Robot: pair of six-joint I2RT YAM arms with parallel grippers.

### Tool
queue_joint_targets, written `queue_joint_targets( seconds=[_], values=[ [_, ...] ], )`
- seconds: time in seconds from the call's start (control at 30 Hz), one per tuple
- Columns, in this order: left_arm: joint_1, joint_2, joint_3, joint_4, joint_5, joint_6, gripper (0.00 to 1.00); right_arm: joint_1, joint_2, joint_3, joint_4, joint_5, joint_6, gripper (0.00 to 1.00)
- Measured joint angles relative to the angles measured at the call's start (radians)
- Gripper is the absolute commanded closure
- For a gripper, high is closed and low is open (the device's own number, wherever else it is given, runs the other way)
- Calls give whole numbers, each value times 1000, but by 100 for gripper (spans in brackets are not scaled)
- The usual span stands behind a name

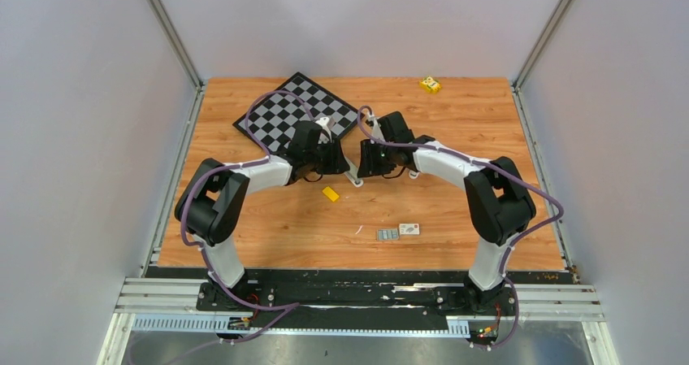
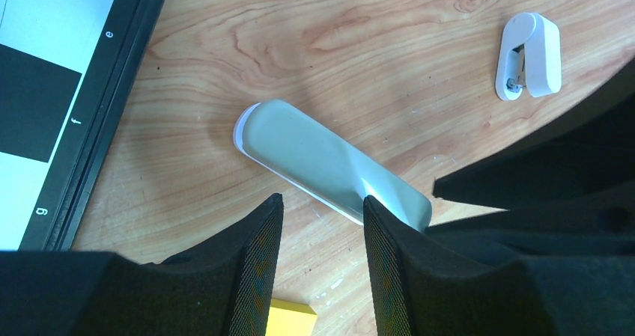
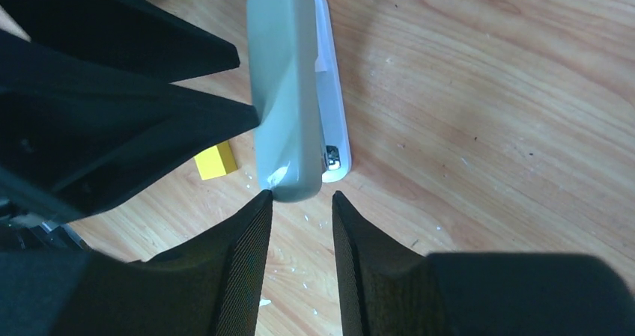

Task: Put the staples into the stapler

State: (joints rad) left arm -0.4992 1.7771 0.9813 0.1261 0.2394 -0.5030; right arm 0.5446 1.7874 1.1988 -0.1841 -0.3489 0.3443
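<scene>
The stapler (image 2: 329, 160), with a rounded grey-olive top over a white base (image 3: 335, 111), lies closed on the wooden table between my two grippers. My left gripper (image 2: 322, 199) is open. Table and part of a yellow block show between its fingers, and its right fingertip (image 2: 372, 205) rests against the stapler's side. My right gripper (image 3: 301, 195) is open just short of the stapler's near end, its left fingertip (image 3: 263, 197) touching that end. The staples (image 1: 387, 234) lie as a small grey ridged block on the near table, apart from both grippers.
A small white labelled box (image 1: 409, 229) sits next to the staples. A yellow block (image 1: 330, 193) lies just near the stapler. A chessboard (image 1: 296, 113) lies at the back left, a small white device (image 2: 529, 55) to the right of the stapler, and another yellow object (image 1: 430, 84) at the far edge.
</scene>
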Motion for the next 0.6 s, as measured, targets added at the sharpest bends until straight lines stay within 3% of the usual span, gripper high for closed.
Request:
queue_joint_targets(
  seconds=[0.3,0.47,0.6],
  values=[
    [-1,31,-5,24,3,-12,57,-2,82,18,1,-39,38,75],
    [-1,34,-23,84,14,-31,57,3,86,-49,31,-34,55,74],
    [0,34,-26,94,14,-31,57,-2,86,-67,42,-25,58,67]
  ],
)
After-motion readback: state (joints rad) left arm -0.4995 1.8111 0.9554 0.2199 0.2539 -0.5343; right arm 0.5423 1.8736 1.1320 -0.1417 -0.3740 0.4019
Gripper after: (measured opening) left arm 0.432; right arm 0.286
